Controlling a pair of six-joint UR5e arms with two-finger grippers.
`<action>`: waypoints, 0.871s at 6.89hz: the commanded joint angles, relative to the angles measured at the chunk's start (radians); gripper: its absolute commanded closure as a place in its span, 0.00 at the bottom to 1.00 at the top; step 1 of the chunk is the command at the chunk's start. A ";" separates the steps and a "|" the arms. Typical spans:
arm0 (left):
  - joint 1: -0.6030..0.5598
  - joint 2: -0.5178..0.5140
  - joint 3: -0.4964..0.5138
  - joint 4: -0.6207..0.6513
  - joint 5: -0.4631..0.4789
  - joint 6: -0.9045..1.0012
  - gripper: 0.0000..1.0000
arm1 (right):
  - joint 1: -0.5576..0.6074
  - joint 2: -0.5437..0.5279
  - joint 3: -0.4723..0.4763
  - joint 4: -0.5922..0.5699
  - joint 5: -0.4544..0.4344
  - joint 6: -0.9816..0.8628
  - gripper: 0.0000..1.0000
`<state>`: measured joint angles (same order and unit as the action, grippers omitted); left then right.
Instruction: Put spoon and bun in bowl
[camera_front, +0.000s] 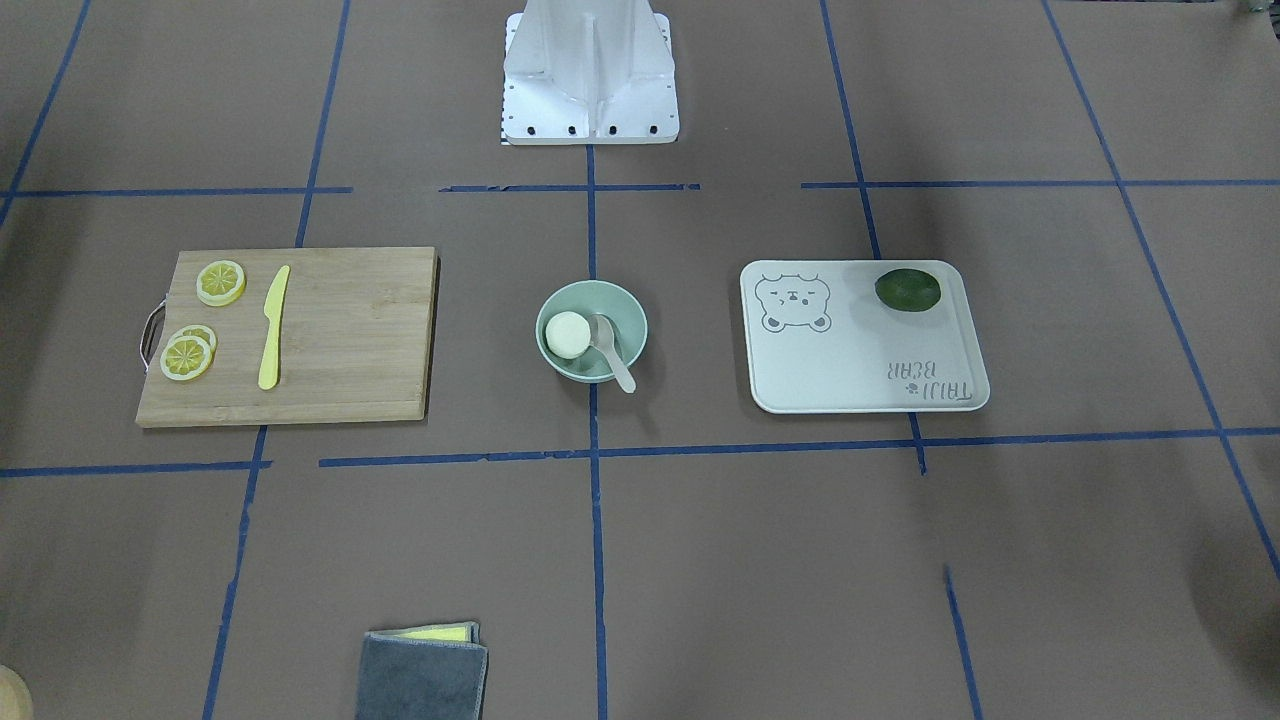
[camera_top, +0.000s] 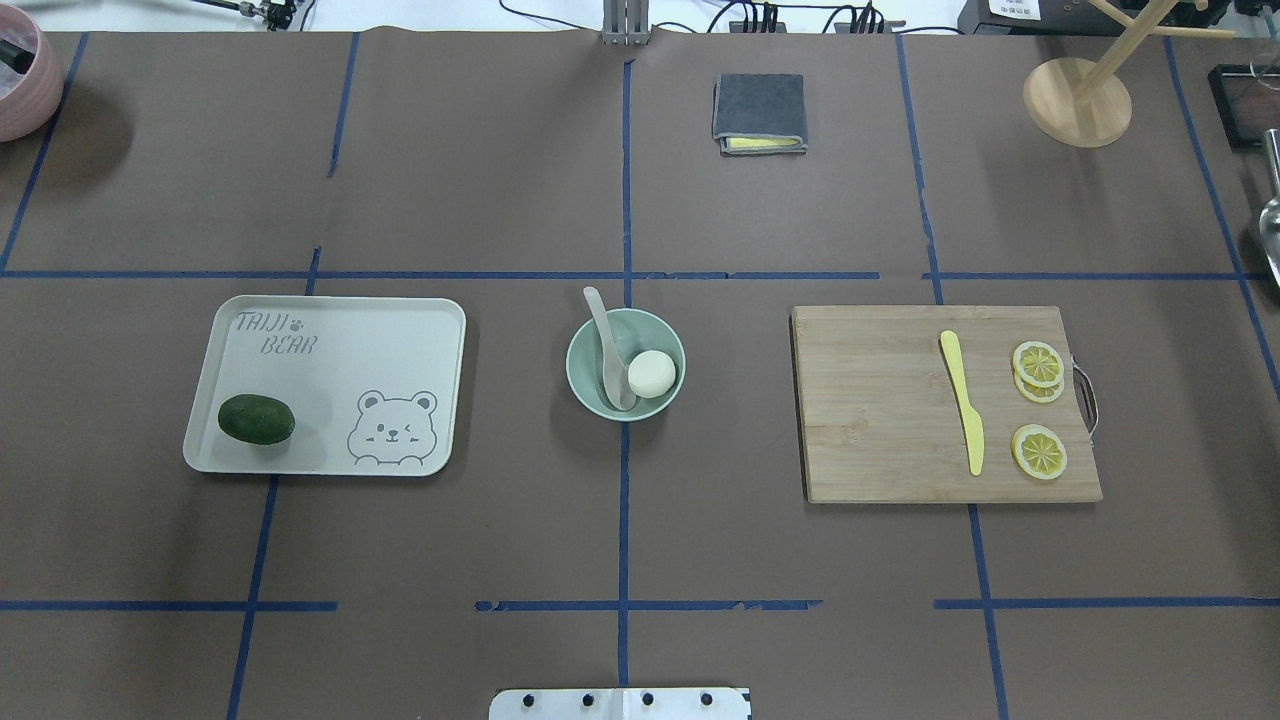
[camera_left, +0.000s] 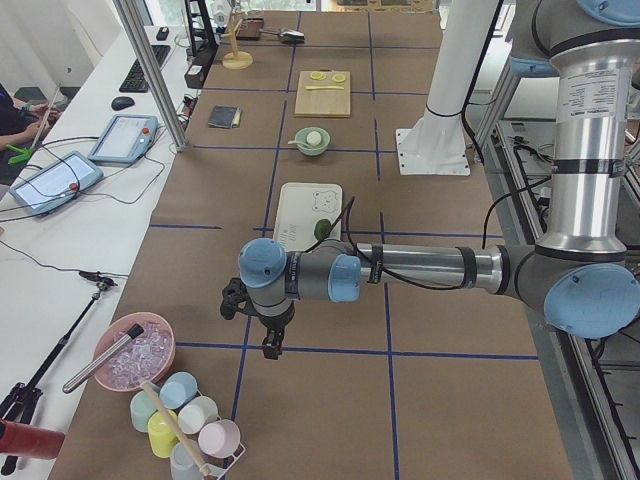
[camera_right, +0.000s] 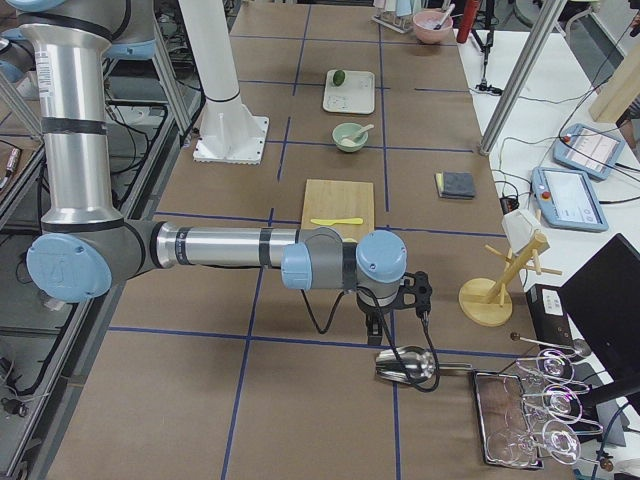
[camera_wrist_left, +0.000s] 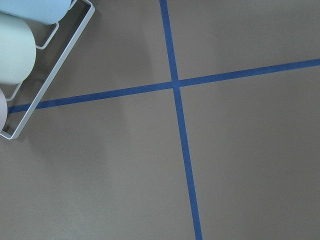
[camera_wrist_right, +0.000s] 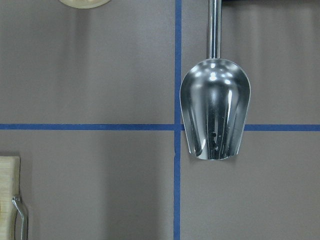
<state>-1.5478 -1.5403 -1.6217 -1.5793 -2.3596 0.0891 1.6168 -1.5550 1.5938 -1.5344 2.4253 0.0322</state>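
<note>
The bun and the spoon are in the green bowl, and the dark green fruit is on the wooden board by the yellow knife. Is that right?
Not quite. The bun and the spoon are in the bowl, but the dark green fruit lies on the pale bear tray, not on the wooden board. The overhead exterior view shows it.

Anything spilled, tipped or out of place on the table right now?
Nothing spilled or damaged. Only oddity: the pale translucent soup spoon leans in the round mint-green bowl with its handle jutting over the rim, beside the white steamed bun. The bowl sits upright.
</note>
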 joint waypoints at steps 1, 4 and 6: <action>0.000 -0.001 -0.001 -0.004 -0.003 -0.086 0.00 | 0.000 0.001 0.000 0.000 0.000 0.000 0.00; -0.001 -0.003 -0.003 -0.004 -0.003 -0.121 0.00 | 0.000 0.004 0.000 0.000 0.000 0.000 0.00; -0.001 -0.003 -0.003 -0.005 -0.003 -0.121 0.00 | 0.000 0.006 0.000 0.000 0.000 0.000 0.00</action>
<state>-1.5493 -1.5431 -1.6239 -1.5841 -2.3623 -0.0310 1.6168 -1.5501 1.5938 -1.5340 2.4252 0.0322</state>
